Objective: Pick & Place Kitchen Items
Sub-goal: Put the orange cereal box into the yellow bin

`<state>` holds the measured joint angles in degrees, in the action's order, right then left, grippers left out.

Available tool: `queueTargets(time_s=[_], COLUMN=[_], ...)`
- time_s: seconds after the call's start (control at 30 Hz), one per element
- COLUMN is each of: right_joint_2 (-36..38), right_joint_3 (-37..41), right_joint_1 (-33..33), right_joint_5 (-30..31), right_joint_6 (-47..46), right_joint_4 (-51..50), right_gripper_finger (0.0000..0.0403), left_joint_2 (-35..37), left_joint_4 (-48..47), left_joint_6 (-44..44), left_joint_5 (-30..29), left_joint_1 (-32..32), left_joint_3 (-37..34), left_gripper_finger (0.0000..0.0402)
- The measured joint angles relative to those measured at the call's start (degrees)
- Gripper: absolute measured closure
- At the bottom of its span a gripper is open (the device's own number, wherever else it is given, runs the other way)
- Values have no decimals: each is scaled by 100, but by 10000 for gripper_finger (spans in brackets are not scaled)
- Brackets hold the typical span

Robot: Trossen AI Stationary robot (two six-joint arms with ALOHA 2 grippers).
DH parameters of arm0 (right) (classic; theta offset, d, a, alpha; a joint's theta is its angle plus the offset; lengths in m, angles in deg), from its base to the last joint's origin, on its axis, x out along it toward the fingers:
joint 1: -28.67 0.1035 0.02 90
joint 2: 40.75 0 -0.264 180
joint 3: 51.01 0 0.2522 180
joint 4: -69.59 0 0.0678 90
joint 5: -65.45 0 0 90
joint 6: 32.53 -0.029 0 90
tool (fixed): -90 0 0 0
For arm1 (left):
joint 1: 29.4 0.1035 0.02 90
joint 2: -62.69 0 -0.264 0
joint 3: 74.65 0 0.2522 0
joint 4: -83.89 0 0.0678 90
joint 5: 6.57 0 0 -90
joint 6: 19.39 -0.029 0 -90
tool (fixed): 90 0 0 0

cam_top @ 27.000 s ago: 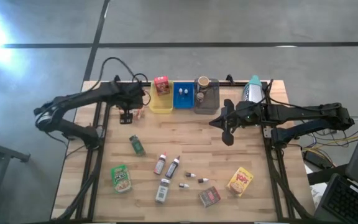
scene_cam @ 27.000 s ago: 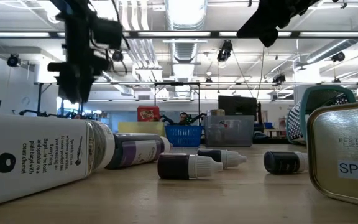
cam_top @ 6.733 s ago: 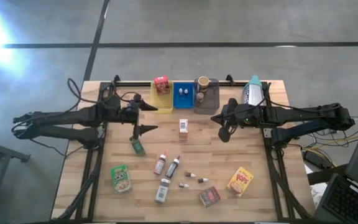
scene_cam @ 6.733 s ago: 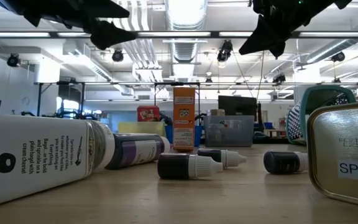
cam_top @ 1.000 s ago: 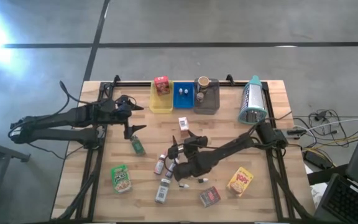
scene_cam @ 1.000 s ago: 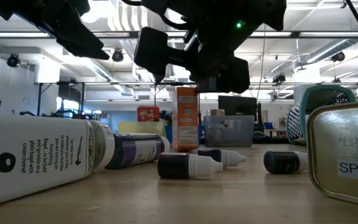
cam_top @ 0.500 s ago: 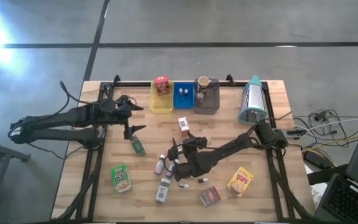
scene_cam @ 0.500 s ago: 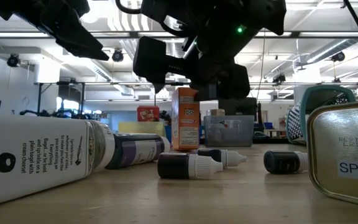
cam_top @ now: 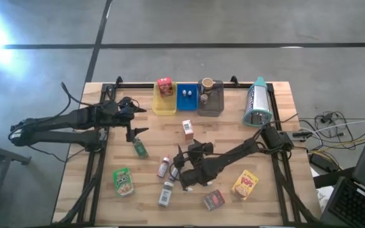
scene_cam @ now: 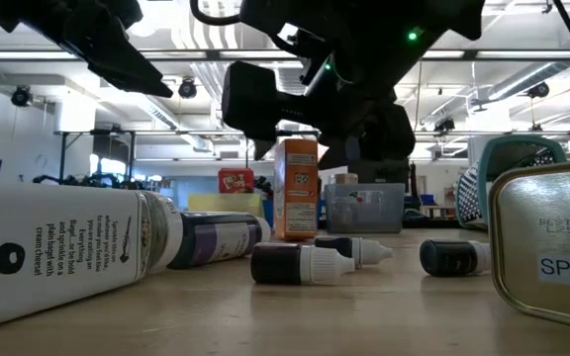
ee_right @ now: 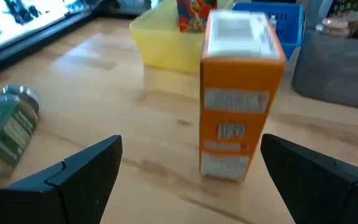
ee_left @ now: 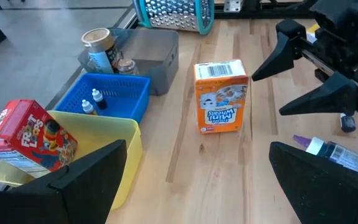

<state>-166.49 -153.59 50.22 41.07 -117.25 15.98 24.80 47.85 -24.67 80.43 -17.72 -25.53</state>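
Kitchen items lie scattered over the desk point(cam_top: 277, 202): on my left a green pouch point(cam_top: 123, 181) near the front edge and a green jar point(cam_top: 140, 149) on its side further back; in the middle two slim dark bottles point(cam_top: 164, 167), a white-labelled bottle point(cam_top: 165, 194) and the orange box point(cam_top: 187, 129) standing upright.

Left arm is raised, folded back beyond the left edge, its gripper high over the desk's left part. I see the left gripper point(cam_top: 134, 120) with fingers spread wide, empty, hovering above the desk between the yellow tray point(cam_top: 163, 107) and the green jar.

At the back edge, left to right: yellow tray holding a red box point(cam_top: 165, 86), blue tray point(cam_top: 186, 98) with tiny vials point(ee_left: 93, 101), grey tray point(cam_top: 211, 101) with a brown cup point(cam_top: 206, 83).

Right arm extends diagonally from its base at the right edge toward desk centre, forearm low. The right gripper point(cam_top: 179, 166) has its fingers spread, holding nothing, over the slim dark bottles; its wrist view faces the orange box, framed between both fingers, apart from them.

Further right: a dark tin point(cam_top: 213, 200), a yellow pouch point(cam_top: 245, 184), and a teal-rimmed grater point(cam_top: 257, 104) at the back right.
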Motion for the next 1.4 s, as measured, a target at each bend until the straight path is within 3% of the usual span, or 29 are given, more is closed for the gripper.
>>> queueTargets(time_s=[1.4], right_joint_2=[24], right_joint_3=[-197], right_joint_1=[-753], right_joint_5=[-124], right_joint_6=[167], right_joint_4=[-293], right_gripper_finger=[23], left_joint_2=[0], left_joint_4=[-87], left_joint_6=[-52], left_joint_5=[31], left_joint_1=[2], left_joint_3=[-2], left_gripper_finger=[2])
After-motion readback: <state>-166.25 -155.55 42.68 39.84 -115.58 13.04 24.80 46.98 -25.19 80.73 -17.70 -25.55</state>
